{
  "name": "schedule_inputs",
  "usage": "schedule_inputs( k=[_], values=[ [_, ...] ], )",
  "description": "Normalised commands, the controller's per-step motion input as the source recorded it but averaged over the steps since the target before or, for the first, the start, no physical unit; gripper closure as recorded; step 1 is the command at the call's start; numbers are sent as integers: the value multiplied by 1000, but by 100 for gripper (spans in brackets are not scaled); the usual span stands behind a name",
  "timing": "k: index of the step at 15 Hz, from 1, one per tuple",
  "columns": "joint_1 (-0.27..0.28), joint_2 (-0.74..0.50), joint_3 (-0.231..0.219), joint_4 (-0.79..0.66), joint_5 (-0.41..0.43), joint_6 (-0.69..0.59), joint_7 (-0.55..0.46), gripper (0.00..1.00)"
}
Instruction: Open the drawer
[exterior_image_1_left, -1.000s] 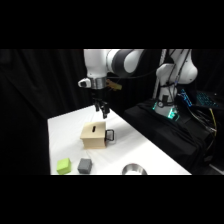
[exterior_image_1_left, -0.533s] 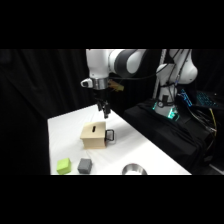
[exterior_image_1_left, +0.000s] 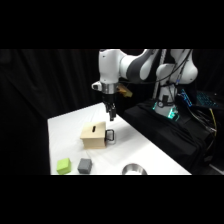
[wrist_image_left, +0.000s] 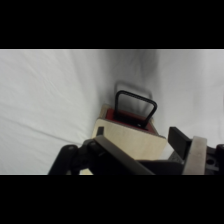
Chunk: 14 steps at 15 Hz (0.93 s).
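Gripper hangs above box, fingers apart, nothing held, likely lined up to come down on handle. Drawer sits shut in box, black loop sticking out front. Green cube, grey cube lie near table front, out of way.

The white table carries a tan box, its drawer handle on the side toward the arm's base. Near the box, toward the front edge, lie a green cube, a grey cube and a metal bowl
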Motion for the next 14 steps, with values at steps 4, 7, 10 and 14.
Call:
schedule_inputs(
  k=[4, 7, 10, 14],
  values=[
    [19, -25, -32, -233, -295, 479, 517, 0],
    [55, 7, -74, -137, -420, 353, 542, 0],
    [80, 74, -116, -57, -397, 285, 487, 0],
    [125, 151, -176, -5, -333, 277, 420, 0]
  ],
)
